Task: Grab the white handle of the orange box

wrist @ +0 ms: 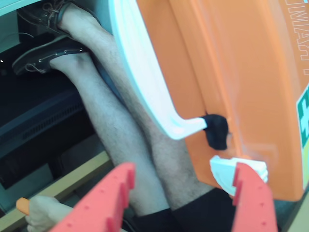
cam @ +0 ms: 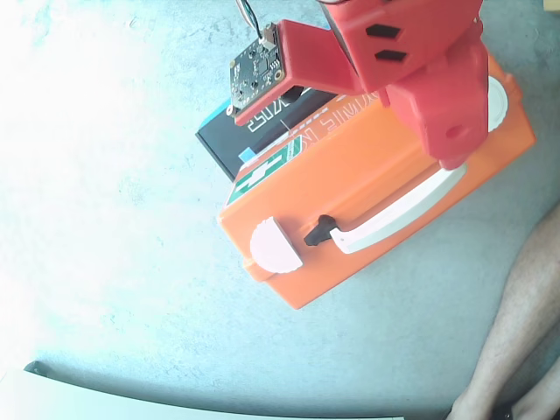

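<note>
The orange box (cam: 350,201) lies on the grey floor, and its white handle (cam: 394,214) runs along the side that faces the camera in the fixed view. The red arm (cam: 429,79) hangs over the box's right part and covers the handle's right end. In the wrist view, the two red fingers (wrist: 104,203) of my gripper (wrist: 178,193) stand wide apart with nothing between them. The white handle (wrist: 145,72) and its black hinge (wrist: 217,130) lie just ahead of the fingertips, against the orange box (wrist: 241,72).
A black box (cam: 254,131) lies behind the orange box. White round latches (cam: 276,247) sit at the box's ends. A person's bare leg (cam: 516,324) is at the fixed view's right edge; legs (wrist: 111,121) and shoes (wrist: 43,53) show in the wrist view.
</note>
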### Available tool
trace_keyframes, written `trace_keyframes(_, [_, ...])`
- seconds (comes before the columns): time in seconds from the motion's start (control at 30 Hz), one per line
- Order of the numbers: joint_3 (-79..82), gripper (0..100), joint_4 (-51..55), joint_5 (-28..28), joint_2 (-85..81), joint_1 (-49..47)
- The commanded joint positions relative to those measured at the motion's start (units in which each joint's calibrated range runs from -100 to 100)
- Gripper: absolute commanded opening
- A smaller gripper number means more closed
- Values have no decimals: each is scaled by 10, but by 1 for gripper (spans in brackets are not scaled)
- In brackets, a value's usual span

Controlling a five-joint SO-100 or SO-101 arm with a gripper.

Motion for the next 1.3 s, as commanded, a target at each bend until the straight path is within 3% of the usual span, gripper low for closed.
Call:
trace_keyframes(0.0, [-23,24,4,19,66,-31])
trace_keyframes(0.33, [-130,24,6,33,156,-99])
trace_keyframes(1.27, [-308,24,5,27,356,-94])
